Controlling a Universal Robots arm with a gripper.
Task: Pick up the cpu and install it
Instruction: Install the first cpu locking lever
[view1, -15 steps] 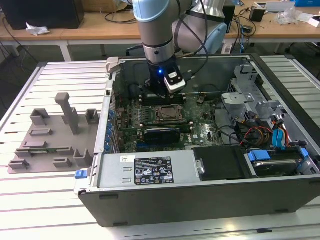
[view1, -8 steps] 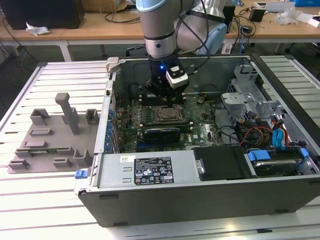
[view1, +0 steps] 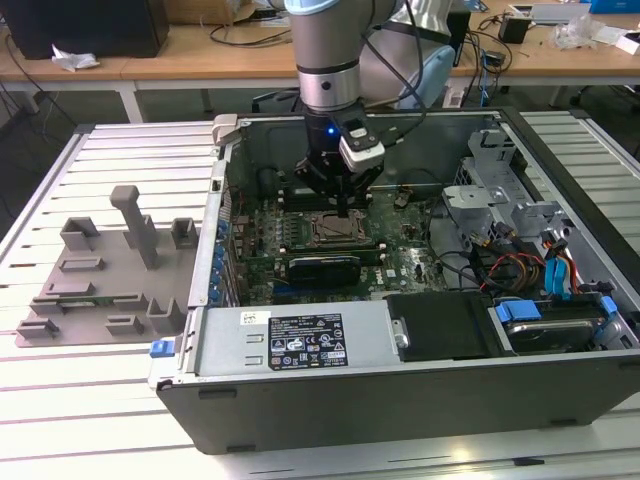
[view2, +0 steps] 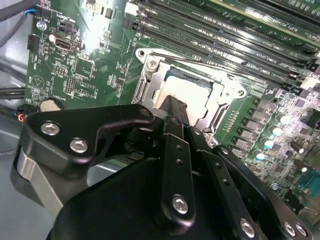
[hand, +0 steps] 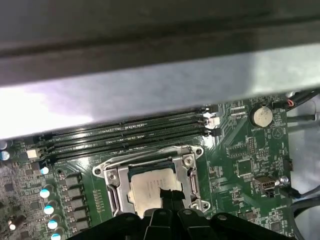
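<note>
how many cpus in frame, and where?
1. The cpu lies in the motherboard socket inside the open case, directly under the gripper. The moulded tray shows none.

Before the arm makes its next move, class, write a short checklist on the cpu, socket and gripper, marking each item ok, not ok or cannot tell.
1. The cpu lies inside the socket frame: ok.
2. The cpu sits fully flat: cannot tell.
3. The gripper is right over the cpu, by both wrist views: ok.
4. The fingertips touch the cpu: cannot tell.
5. The arm is inside the open computer case, above the motherboard: ok.
</note>
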